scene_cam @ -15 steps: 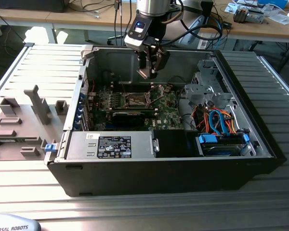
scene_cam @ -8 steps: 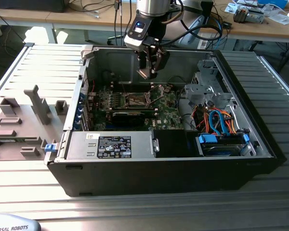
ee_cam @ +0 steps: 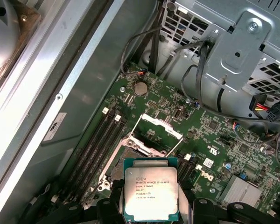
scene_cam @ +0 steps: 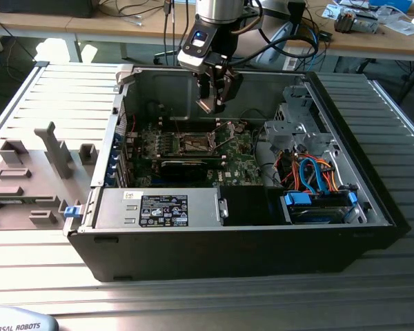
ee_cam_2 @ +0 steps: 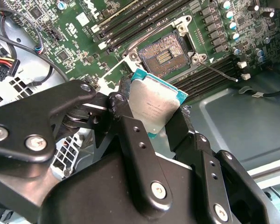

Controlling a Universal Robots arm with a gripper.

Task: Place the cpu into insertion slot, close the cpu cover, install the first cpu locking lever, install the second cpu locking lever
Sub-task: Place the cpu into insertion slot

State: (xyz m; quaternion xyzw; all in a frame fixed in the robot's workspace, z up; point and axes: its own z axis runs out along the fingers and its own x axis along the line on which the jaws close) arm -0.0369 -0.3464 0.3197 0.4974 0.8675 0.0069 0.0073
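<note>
Computer case (scene_cam: 228, 258), black, lid off, lying on a ribbed metal bench (scene_cam: 372, 289). Grey plastic fixtures (scene_cam: 52, 148) sit on the bench at the exterior view's left, well apart from the work.

Arm (scene_cam: 217, 14) reaches down into the case from above. Jaws closed on the cpu (ee_cam_2: 154, 105), black fingers (ee_cam_2: 130, 135) pressing two opposite edges. The chip hangs clear above the green board (ee_cam: 214, 149), over the socket (ee_cam_2: 162, 57) and not touching it.

Around it: labelled power supply box (scene_cam: 162, 209) along the near wall, perforated metal drive cage (scene_cam: 300, 127) at the exterior view's right, blue and orange cables (scene_cam: 317, 176) below the cage. Black memory slots (ee_cam: 95, 149) run beside the socket, and a coin battery (ee_cam: 140, 88) lies further up the board. Loose black wires (ee_cam: 198, 70) droop off the cage, near the socket but not across it.

The cpu cover (ee_cam: 158, 126), a thin silvery frame, stands raised off the socket, with thin wire levers (ee_cam: 175, 147) swung up beside it. The socket lies open, dark with a gold pin field.

The chip is flat and slightly oblong, its long axis running up and down in the first wrist view. Brushed silver lid with print, green rim (ee_cam: 128, 163). Its lid faces both wrist cameras; in the exterior view it (scene_cam: 205, 105) looks tilted rather than level.
</note>
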